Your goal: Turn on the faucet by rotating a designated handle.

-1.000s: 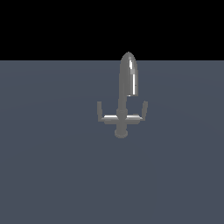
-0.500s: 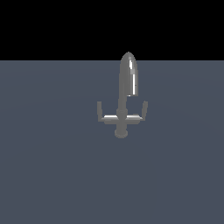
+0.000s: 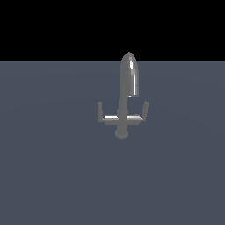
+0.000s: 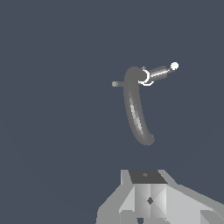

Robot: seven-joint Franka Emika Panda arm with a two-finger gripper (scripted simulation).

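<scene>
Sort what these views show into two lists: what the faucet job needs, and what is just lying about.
For the job:
- the small grey shiny metal faucet with its tall arched spout
- the thin grey metal handle with an upturned tip, on the exterior view's right
- the grey gripper, seen only in the wrist view, apart from the faucet

Just there:
- the mirrored left-hand lever
- the plain grey-blue surface; nothing else on it

Faucet [image 3: 127, 88] — shiny grey metal with white glints down the spout. Handle [image 3: 139, 115] the same grey, its bar streaked white. Floor [image 3: 52, 167] plain slate blue; backdrop [image 3: 52, 26] black. Gripper [image 4: 148, 205] — pale grey.
</scene>
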